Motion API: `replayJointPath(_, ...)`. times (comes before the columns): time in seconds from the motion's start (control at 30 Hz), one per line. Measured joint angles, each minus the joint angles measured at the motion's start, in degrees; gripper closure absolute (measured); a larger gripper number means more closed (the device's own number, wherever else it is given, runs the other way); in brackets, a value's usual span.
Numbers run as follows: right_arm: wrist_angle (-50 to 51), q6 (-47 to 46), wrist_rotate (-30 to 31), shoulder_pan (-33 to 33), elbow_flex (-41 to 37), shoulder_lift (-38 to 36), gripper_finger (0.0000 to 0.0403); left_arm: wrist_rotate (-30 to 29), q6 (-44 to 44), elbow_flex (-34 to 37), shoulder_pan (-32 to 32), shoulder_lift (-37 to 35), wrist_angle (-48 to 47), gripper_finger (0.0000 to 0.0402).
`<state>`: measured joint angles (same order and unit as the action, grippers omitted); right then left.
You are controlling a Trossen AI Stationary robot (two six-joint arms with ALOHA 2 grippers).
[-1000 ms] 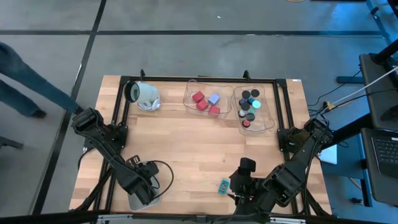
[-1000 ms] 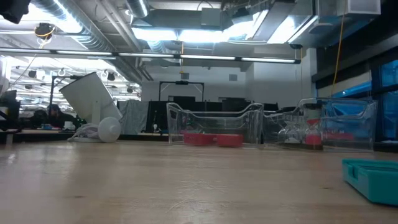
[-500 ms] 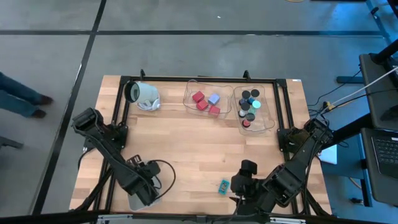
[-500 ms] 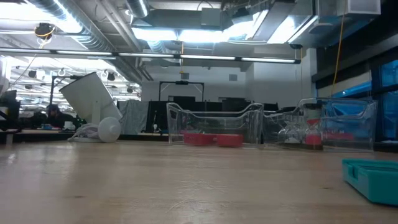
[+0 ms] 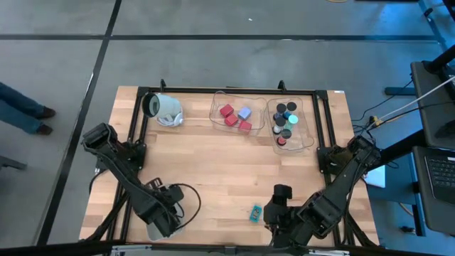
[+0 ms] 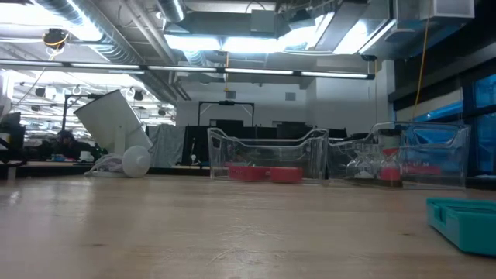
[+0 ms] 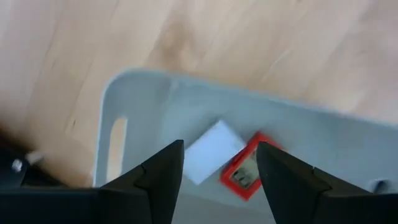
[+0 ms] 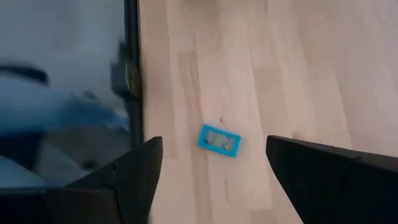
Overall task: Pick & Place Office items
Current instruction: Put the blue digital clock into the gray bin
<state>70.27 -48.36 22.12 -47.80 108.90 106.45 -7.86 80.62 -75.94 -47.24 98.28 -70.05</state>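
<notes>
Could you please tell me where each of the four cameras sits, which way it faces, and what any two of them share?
High view: overhead, facing straight down; table and both arms.
Low view: at tabletop height, facing level toward two clear bins; no arm shows.
Left wrist view: above a grey tray holding white card and red card; left gripper open.
Right wrist view: right gripper open.
Shared: teal card appears in high, low, right wrist views.

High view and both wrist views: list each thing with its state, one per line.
Left hand: open, empty, above grey bin.
Right hand: open, empty, above table.
Grey bin: holds white card and red card.
Teal card: flat on table.
White cylinder: on its side.
</notes>
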Motion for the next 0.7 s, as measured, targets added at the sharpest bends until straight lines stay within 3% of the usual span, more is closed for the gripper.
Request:
replayJointPath(0.23, -5.38, 13.69, -0.76, -1.08, -11.05, 0.13, 0.0114, -10.24, -4.17, -8.54, -0.57, -0.02, 0.10, 0.0204)
replayJointPath(0.43, -15.34, 14.57, -6.84, 0.93, -19.73, 0.13, 0.0114, -20.48, -7.59, -14.53, -1.76, -0.11, 1.68, 0.0204)
replayJointPath(0.63, -23.26, 24.59, -8.52, 3.51, -25.52, 0.13, 0.0114, -27.95, -8.94, -16.14, -2.94, -0.11, 2.62, 0.0204)
replayJointPath(0.7, -27.46, 29.57, -11.69, 4.69, -27.77, 0.13, 0.0114, -28.67, -8.94, -16.14, -2.98, -0.11, 2.59, 0.0204)
